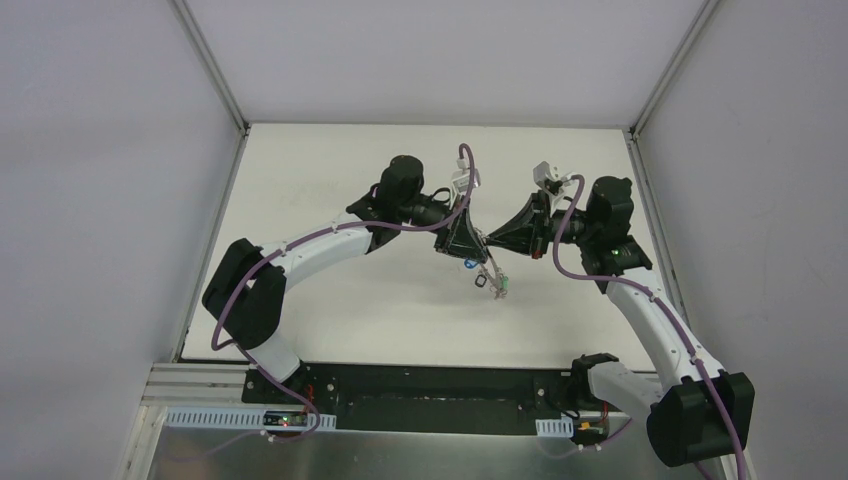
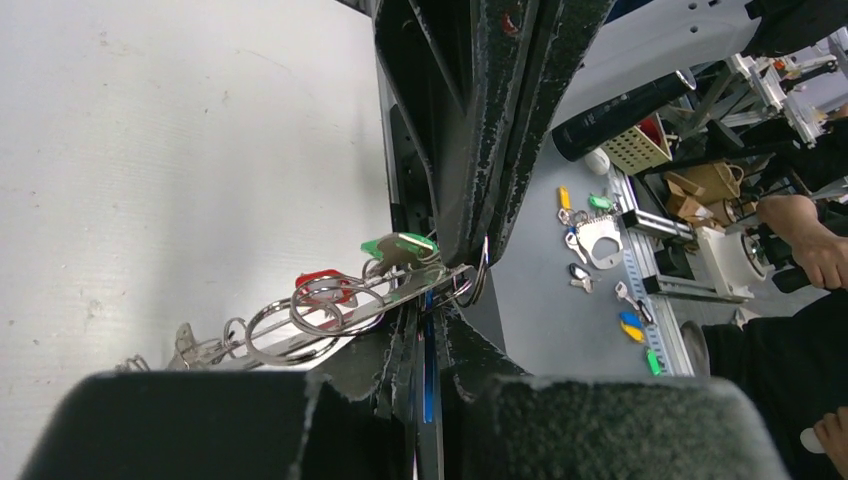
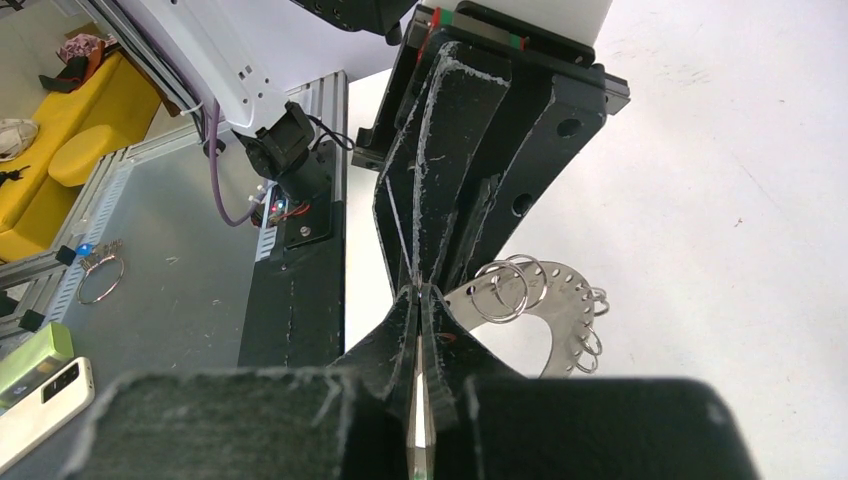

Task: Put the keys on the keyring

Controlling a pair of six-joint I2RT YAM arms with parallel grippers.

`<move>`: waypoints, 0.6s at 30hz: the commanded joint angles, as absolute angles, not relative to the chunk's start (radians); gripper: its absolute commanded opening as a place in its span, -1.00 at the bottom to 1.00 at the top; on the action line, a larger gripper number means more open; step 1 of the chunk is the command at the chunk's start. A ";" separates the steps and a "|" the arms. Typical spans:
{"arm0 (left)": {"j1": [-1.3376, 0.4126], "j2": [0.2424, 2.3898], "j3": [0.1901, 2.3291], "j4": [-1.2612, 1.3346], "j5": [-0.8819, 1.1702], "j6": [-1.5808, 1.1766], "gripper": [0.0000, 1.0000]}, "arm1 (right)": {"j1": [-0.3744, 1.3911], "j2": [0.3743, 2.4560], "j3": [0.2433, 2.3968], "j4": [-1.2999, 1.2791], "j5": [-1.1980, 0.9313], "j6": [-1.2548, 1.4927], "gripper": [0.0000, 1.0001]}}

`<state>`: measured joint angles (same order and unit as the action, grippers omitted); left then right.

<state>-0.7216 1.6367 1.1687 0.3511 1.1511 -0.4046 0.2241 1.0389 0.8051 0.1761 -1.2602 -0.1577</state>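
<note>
From above, the keyring (image 1: 489,277) is only a small glint between the arms, over the worktop (image 1: 330,320). The wrist views show more: the left tool (image 2: 425,320) and right tool (image 3: 418,300) are both pinched shut on its plate. Green- and red-tagged keys (image 2: 398,246) cluster at its rings.

- We hold our left arm (image 1: 310,245) and right arm (image 1: 655,310) bowed outward, reaching to mid-table.
- Our left gripper (image 1: 472,250) is pinched together.
- Our right gripper (image 1: 490,237) points left, clamped tight, meeting it tip to tip.
</note>
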 commanded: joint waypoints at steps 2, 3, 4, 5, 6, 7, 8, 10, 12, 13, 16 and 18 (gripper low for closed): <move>-0.733 1.635 1.202 0.273 1.187 -0.322 -0.88 | 0.219 1.026 0.810 0.223 -1.280 -0.160 -1.00; -0.733 1.632 1.210 0.238 1.182 -0.299 -0.86 | 0.219 1.026 0.810 0.223 -1.279 -0.161 -1.00; -0.733 1.630 1.218 0.200 1.174 -0.272 -0.85 | 0.220 1.026 0.811 0.224 -1.279 -0.160 -1.00; -0.733 1.627 1.226 0.166 1.171 -0.247 -0.84 | 0.219 1.025 0.810 0.224 -1.280 -0.160 -1.00; -0.733 1.625 1.234 0.133 1.164 -0.228 -0.84 | 0.219 1.025 0.811 0.223 -1.278 -0.161 -1.00; -0.733 1.623 1.243 0.105 1.162 -0.209 -0.85 | 0.219 1.026 0.811 0.223 -1.279 -0.161 -1.00; -0.733 1.622 1.251 0.077 1.160 -0.191 -0.89 | 0.219 1.026 0.811 0.223 -1.279 -0.162 -1.00; -0.733 1.619 1.267 0.020 1.157 -0.156 -1.00 | 0.218 1.027 0.810 0.223 -1.278 -0.162 -1.00; -0.733 1.616 1.286 -0.048 1.149 -0.117 -1.00 | 0.219 1.029 0.809 0.224 -1.278 -0.163 -1.00; -0.733 1.613 1.298 -0.085 1.144 -0.094 -1.00 | 0.218 1.029 0.808 0.223 -1.276 -0.164 -1.00; -0.733 1.608 1.332 -0.181 1.131 -0.041 -1.00 | 0.219 1.029 0.808 0.223 -1.276 -0.166 -1.00; -0.733 1.606 1.354 -0.229 1.115 -0.031 -1.00 | 0.219 1.031 0.808 0.224 -1.280 -0.168 -1.00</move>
<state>-0.7216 1.6363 1.3006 -0.0498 1.1290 -0.1314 0.2245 1.0401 0.7940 0.1661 -1.2606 -0.1581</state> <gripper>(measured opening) 0.027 0.007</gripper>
